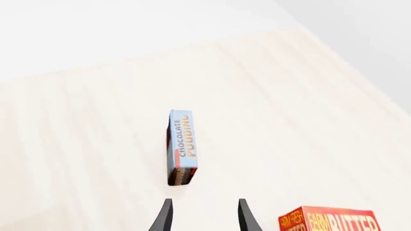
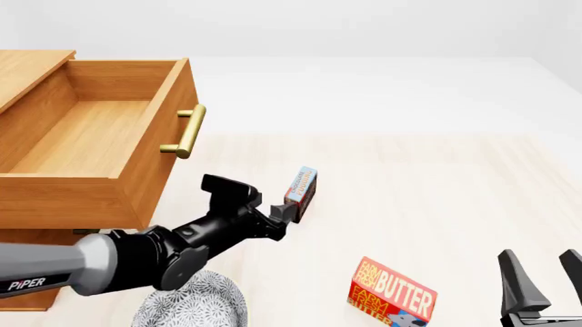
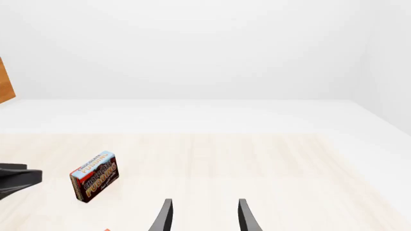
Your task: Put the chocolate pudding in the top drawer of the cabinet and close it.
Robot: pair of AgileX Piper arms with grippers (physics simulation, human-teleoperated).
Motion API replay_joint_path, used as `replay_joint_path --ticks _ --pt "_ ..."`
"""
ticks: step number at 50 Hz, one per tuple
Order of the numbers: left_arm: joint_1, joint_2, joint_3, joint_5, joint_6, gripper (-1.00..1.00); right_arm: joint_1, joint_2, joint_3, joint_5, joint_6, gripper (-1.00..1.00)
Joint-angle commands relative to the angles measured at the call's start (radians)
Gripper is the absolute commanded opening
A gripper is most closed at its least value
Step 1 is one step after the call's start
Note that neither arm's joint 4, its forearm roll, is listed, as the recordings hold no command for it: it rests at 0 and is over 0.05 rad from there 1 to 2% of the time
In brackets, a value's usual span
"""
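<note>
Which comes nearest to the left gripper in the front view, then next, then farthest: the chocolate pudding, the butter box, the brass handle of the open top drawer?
From the left gripper:
1. Chocolate pudding, standing just ahead of the fingertips.
2. Brass handle, up and to the left on the top drawer.
3. Butter box, near edge, to the right.
The handle and butter box are close in distance.

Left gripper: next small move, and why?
Probably ease the left gripper forward so its open fingers straddle the chocolate pudding, then close. The box stands on edge just ahead of the fingertips, not yet between them, and the top drawer is already pulled open.
</note>
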Motion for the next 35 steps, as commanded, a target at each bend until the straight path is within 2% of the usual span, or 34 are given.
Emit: replay_joint_path --ticks 1,9,11,35 --pt "0.010 0.029 -0.015 -0.009 -0.003 1.00 0.000 0.000 0.000 0.000 0.000 1.00" --pt "0.020 0.047 -0.021 -0.017 -0.002 1.00 0.000 0.000 0.000 0.000 0.000 1.00" --pt "0.031 0.057 -0.027 -0.011 0.020 1.00 0.000 0.000 0.000 0.000 0.000 1.00" --pt "0.048 0.108 -0.075 -0.005 0.016 1.00 0.000 0.000 0.000 0.000 0.000 1.00"
